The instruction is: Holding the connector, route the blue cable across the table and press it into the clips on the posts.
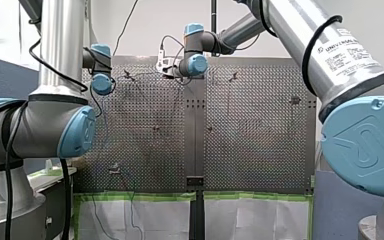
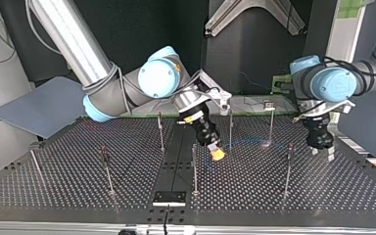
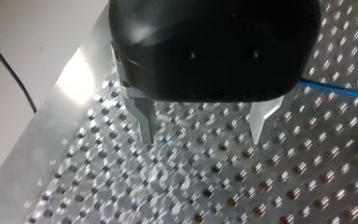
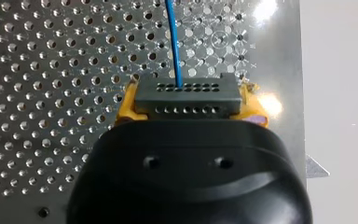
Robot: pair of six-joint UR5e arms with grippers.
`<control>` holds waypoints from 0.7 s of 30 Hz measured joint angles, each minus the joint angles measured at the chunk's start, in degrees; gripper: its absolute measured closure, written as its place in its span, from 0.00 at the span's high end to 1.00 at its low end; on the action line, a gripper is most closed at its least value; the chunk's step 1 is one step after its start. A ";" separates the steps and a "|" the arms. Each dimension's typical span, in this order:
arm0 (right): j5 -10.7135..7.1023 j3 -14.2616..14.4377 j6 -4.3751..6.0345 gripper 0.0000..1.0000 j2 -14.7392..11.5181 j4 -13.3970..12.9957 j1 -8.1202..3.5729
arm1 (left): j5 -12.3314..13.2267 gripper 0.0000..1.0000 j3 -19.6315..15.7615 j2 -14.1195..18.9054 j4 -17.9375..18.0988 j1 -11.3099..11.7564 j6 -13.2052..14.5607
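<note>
Connector (image 4: 186, 97), one, with one blue cable (image 4: 173, 42), sits clamped in my right pincer (image 4: 189, 106); my left pincer (image 3: 203, 139) gapes empty.

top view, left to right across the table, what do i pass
grey panel → dark-clip post → slim post → my right tool, shut on the connector → blue cable → my left tool, open
</note>
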 joint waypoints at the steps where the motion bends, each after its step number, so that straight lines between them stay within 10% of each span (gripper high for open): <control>1: -0.02 0.00 0.00 0.00 0.00 0.02 0.05 | 0.32 1.00 -0.38 0.38 -0.38 -0.10 -0.09; 21: 0.33 0.01 0.24 0.00 0.00 0.28 0.21 | 4.28 1.00 -8.80 9.48 -9.49 -2.03 0.94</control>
